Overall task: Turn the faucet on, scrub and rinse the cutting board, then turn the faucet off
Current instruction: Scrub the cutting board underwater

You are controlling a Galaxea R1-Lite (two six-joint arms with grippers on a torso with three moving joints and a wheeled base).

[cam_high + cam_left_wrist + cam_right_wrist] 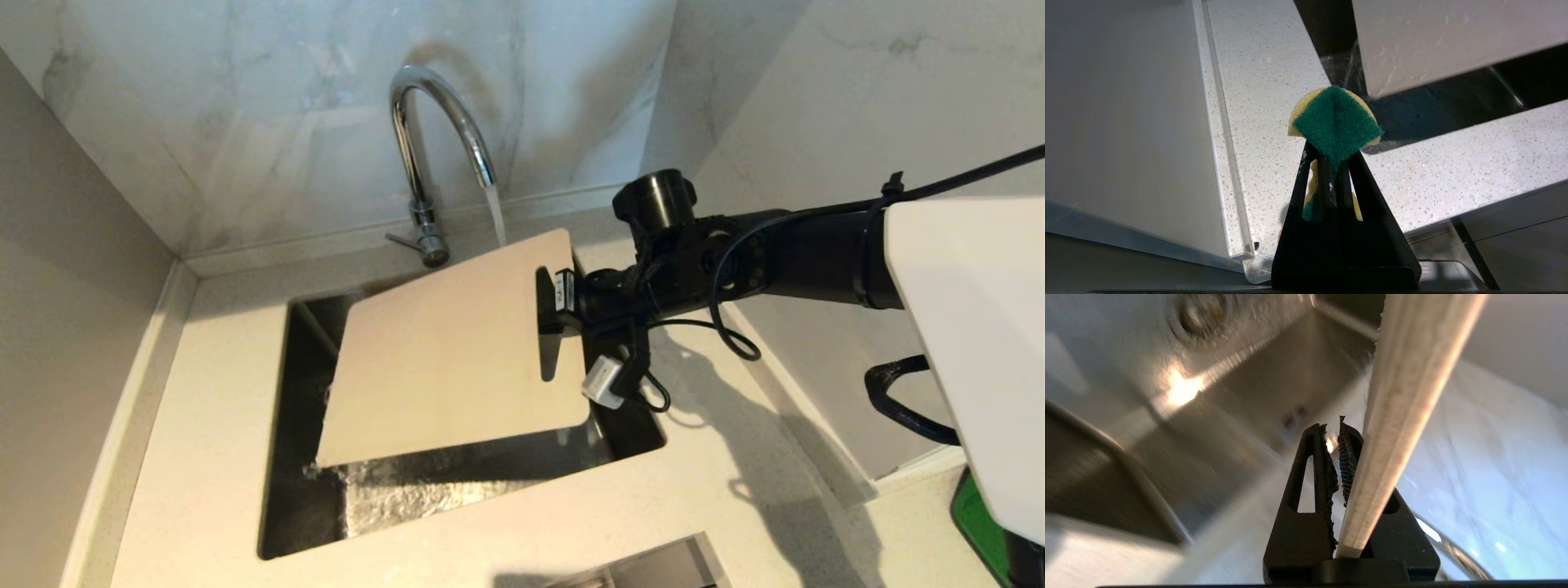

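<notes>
The cutting board point(445, 351) is held tilted over the steel sink point(457, 478), clenched at its handle edge by the right gripper point(553, 300), under water running from the faucet point(433, 155). A green-and-yellow sponge point(1336, 122) is pinched by the left gripper point(1333, 163). Pale speckled countertop point(212, 392) is backed by marble-patterned walls point(245, 106).

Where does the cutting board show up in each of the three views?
Head view: cutting board in the centre, tilted over the sink, under running water.
Left wrist view: its pale corner in the top right.
Right wrist view: edge-on, beside the fingers.
Shared landmark: the sink.
</notes>
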